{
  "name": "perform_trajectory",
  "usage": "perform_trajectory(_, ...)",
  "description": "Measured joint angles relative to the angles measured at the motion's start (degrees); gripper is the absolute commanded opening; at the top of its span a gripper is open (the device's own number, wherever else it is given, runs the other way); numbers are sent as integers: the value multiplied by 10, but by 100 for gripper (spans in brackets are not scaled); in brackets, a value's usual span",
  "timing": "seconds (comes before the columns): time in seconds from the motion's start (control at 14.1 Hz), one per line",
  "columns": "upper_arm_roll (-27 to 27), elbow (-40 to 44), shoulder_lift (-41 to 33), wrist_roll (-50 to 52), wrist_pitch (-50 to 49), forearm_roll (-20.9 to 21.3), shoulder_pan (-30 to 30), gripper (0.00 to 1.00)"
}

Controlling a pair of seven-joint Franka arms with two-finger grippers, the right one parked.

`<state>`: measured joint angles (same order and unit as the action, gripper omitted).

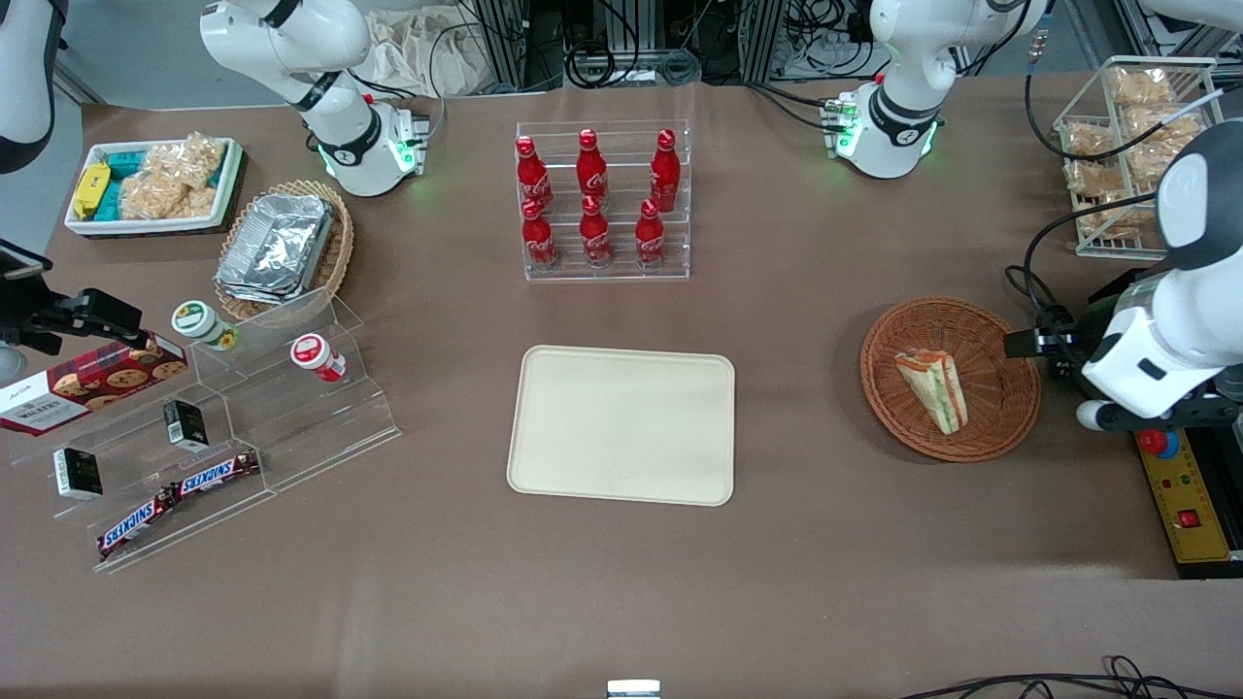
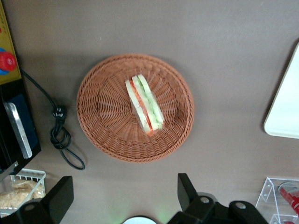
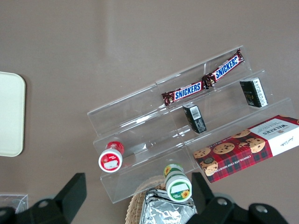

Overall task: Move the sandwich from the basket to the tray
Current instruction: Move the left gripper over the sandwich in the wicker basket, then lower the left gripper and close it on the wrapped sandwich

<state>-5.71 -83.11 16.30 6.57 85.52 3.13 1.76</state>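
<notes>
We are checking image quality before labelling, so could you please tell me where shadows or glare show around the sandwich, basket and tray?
Front view: soft, even light; the tray casts almost no shadow. Left wrist view: a soft shadow rings the basket, the sandwich is clear, the tray corner is washed out, and the open claw is dark, high above the table.

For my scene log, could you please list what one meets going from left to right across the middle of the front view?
Clear stepped stand with small jars and Snickers bars → tray → basket holding the sandwich → left arm's hand, open at the basket's rim.
</notes>
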Motion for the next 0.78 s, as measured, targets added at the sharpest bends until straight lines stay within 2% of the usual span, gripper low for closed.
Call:
perform_trajectory(0.21, 1, -65, -7, 0, 53, 0, 1, 99)
perform_trajectory(0.42, 4, -178, -27, 3, 154, 0, 2, 99)
perform_trajectory(0.57, 6, -234, -32, 30, 208, 0, 3, 99)
perform_trajectory(0.78, 7, -273, -21, 99, 267, 0, 2, 99)
